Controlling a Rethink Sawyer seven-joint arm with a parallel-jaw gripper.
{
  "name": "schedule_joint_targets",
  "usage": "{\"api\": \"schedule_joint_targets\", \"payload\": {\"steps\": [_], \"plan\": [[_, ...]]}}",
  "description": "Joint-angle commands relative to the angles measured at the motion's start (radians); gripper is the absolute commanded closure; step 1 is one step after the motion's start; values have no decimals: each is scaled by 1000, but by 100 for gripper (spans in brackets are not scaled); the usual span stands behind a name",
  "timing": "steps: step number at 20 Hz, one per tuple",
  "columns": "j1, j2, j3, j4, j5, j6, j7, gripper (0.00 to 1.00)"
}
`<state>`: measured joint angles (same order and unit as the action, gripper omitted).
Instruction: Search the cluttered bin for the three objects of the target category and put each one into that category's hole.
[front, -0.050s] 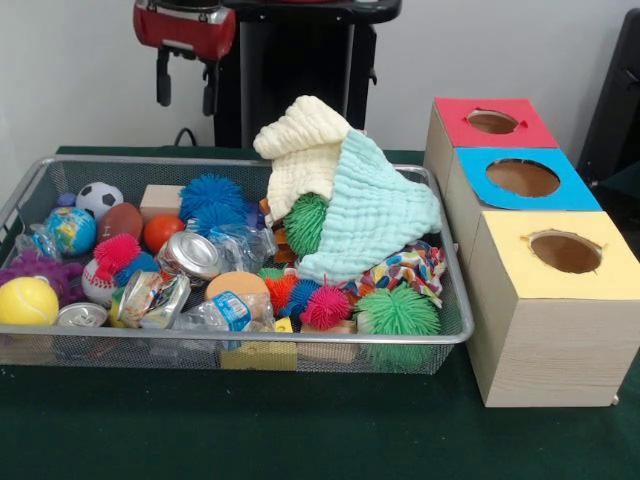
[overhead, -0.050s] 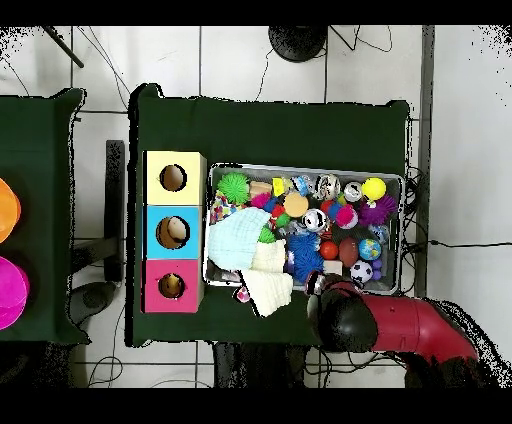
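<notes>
The dark green surface (front, -0.050s: 300, 430) carries a wire mesh bin (front, -0.050s: 300, 338). At its 3 o'clock stands the wooden box with three coloured holes (front, -0.050s: 540, 290). The hand (front, -0.050s: 186, 80) hangs released, holding nothing; target category unclear.

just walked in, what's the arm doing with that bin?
Nothing is held yet. The hand hangs open and empty above the far edge of the wire bin, touching nothing. The bin is packed with balls, spiky toys, crushed cans and plastic bottles, with a cream cloth and a mint cloth draped over the pile. Beside the bin stand three boxes with round holes: red, blue and yellow. No sorting move shows at this moment.
</notes>
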<state>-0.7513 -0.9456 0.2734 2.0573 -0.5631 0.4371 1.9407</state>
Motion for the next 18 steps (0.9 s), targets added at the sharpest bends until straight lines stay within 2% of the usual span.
{"api": "schedule_joint_targets", "payload": {"steps": [1, 9, 13, 18], "plan": [[31, 33, 105, -35, -22, -55, -37, 0], [154, 49, 80, -51, 57, -40, 89, 0], [218, 102, 44, -40, 89, -134, 168, 0], [243, 114, 64, -36, 164, -179, 172, 0]]}}
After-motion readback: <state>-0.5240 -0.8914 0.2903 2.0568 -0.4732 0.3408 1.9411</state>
